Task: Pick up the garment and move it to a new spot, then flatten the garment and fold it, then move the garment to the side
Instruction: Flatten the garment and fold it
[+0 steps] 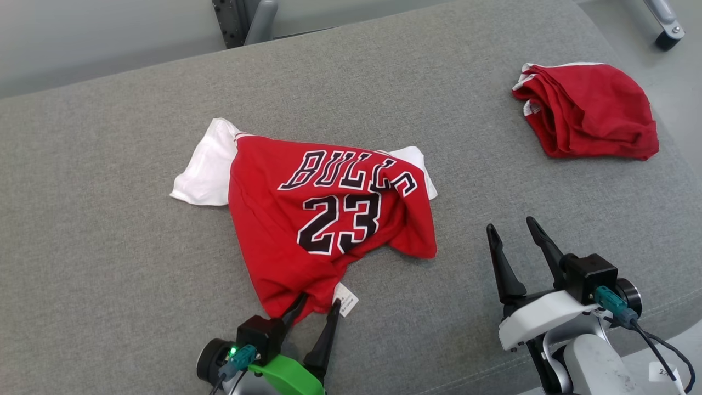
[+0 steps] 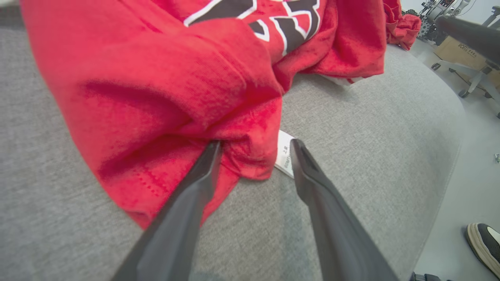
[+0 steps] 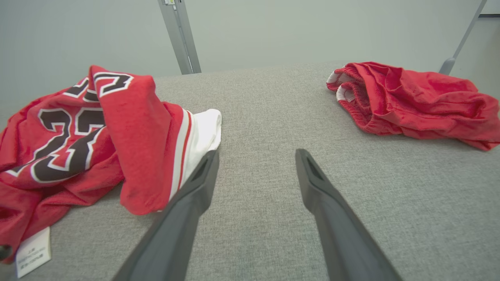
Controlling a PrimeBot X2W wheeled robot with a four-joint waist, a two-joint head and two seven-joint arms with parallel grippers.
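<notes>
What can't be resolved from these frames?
- Label print: too small in head view; in left wrist view, partly behind a left gripper finger.
- Its other fingertip: meets a jersey fold in left wrist view; over or under it unclear.
- Shoe: cut by left wrist view's edge.
- Folded red garment: folds hide its type, head view.

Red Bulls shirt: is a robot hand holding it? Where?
Not held yet. The left hand is open, fingers either side of a fold of the shirt by the white tag. The right hand is empty.

Bright, even light — soft shadows — wide-angle stretch at wrist-view edges
</notes>
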